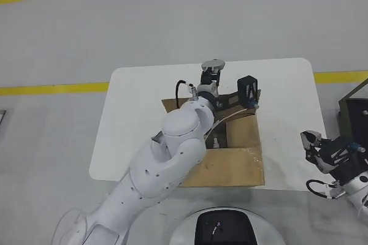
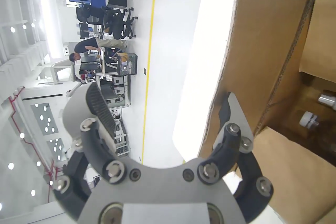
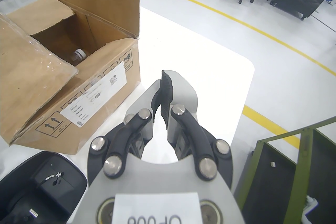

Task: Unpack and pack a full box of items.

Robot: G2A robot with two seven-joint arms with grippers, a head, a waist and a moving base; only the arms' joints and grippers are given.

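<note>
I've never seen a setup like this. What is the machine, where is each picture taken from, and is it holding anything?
It is a two-armed robot at a white table. One picture looks down from above its arms; the other two come from cameras on its wrists. On the table stands an open cardboard box with a white-capped bottle inside. The left claw is open at the box's raised flap. The right claw is shut, empty, above the table's right side.
</note>
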